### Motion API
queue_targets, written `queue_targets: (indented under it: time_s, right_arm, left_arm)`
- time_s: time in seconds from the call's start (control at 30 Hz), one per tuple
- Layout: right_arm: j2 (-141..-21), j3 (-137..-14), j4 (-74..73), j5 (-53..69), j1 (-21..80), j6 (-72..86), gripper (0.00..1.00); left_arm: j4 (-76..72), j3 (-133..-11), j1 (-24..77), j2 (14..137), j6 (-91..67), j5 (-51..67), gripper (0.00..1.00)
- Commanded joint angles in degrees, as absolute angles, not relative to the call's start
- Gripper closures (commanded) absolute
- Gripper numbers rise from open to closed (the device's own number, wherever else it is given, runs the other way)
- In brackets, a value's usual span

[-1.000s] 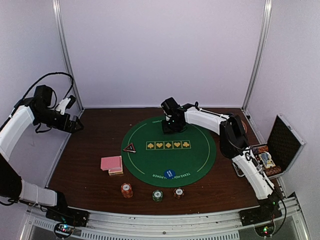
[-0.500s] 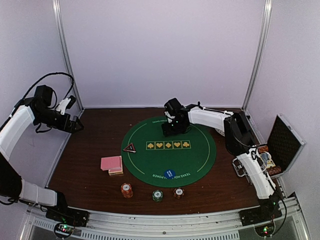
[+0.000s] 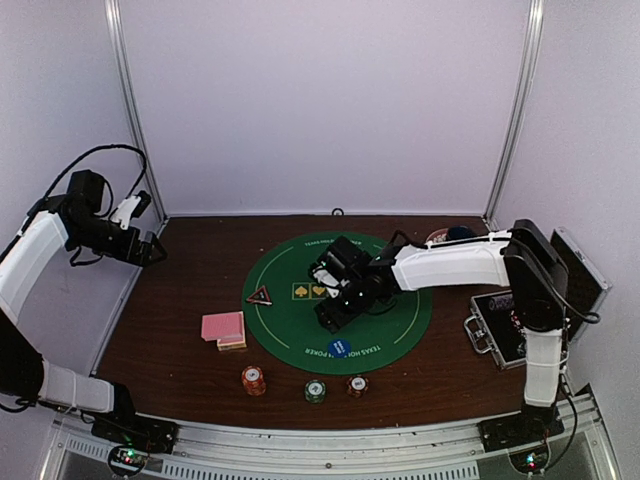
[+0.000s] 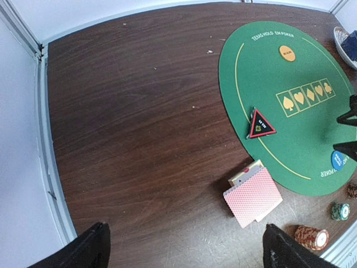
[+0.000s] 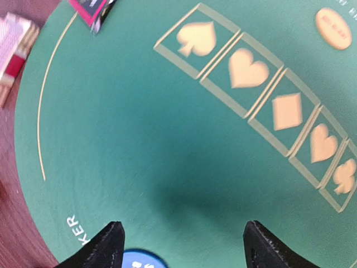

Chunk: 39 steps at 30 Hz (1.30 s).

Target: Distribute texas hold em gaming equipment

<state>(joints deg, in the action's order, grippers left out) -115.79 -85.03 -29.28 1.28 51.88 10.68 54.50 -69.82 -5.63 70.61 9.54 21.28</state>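
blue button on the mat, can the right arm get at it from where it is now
Probably yes. The right tool hangs open over the green mat, and the blue button lies close by one of its fingers with only bare mat around it, so nothing looks to be in the way.

1. A robotics lab test cell, not a home or card room
2. Plain white panels [image 3: 330,100] held in aluminium posts [image 3: 125,110] box in three sides
3. Two white-and-black robot arms, the left arm [image 3: 30,255] and the right arm [image 3: 450,265], rise from a metal rail [image 3: 330,440] at the near edge, cables looping off them
4. The dark wooden surface [image 3: 190,290] carries a staged poker set: a green felt mat [image 3: 400,315], pink-backed cards [image 3: 222,327], striped chips [image 3: 254,380]
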Motion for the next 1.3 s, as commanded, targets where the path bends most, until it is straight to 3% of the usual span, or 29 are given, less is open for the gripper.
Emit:
queue_targets:
  time_s: [0.0, 0.53, 1.1, 1.27]
  right_arm:
    - [-114.8, -80.7, -27.5, 3.4, 54.4, 10.2, 0.25]
    - [-116.3, -77.5, -29.7, 2.8, 58.6, 8.7, 0.39]
    - [-107.0, -65.7, -31.5, -5.0, 56.1, 9.6, 0.57]
    - [-104.5, -63.1, -32.2, -6.2, 54.4, 9.6, 0.58]
  left_arm:
    - [54.2, -70.6, -5.8, 68.7, 9.3, 22.3, 0.02]
    - [55.2, -71.1, -5.7, 67.7, 9.3, 22.5, 0.03]
    - [55.2, -71.4, -5.8, 68.6, 9.1, 22.8, 0.02]
    - [55.2, -71.6, -5.8, 68.8, 9.1, 22.8, 0.02]
